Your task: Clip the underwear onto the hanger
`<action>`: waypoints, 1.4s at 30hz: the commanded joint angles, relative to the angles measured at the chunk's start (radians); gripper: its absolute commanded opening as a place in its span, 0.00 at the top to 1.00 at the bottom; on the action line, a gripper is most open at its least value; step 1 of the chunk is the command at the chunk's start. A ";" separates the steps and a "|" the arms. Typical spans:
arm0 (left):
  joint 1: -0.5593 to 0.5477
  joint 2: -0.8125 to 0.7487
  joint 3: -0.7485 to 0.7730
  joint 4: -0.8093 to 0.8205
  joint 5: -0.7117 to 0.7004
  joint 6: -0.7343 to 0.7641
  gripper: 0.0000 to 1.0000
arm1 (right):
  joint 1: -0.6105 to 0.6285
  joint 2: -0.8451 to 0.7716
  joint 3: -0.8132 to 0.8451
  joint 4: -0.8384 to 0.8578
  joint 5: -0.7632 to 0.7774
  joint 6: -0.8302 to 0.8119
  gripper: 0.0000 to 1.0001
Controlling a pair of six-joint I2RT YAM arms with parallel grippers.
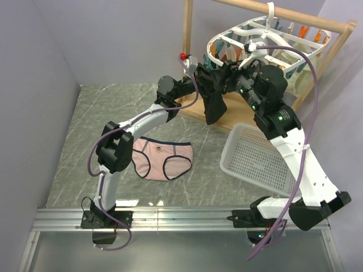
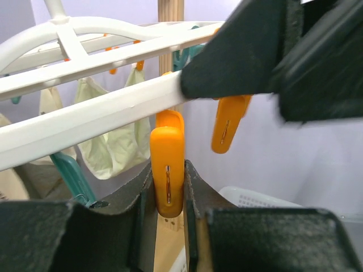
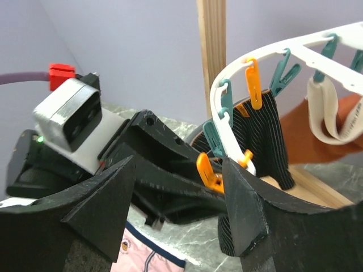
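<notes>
Leaving the underwear [image 1: 163,158] flat on the counter [image 1: 108,107], you've clipped nothing yet: your left tool [image 2: 168,182] pinches an orange peg [image 2: 167,150] on the hanger [image 2: 102,110], while your right tool [image 3: 178,170] gapes empty.

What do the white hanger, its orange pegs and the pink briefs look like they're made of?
The hanger looks like moulded white plastic, smooth and slightly shiny. The orange peg seems glossy plastic too. The underwear looks like soft matte fabric: it lies limp and creased, with dark edging.
</notes>
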 commanded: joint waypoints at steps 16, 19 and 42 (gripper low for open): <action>0.021 -0.026 0.054 0.153 -0.012 -0.096 1.00 | -0.037 -0.070 -0.046 -0.020 0.088 0.054 0.37; 0.022 -0.023 0.060 0.165 -0.014 -0.109 1.00 | -0.037 -0.083 -0.062 -0.029 0.095 0.066 0.38; 0.022 -0.003 0.069 0.200 0.014 -0.165 1.00 | -0.034 -0.115 -0.180 0.219 0.106 0.111 0.31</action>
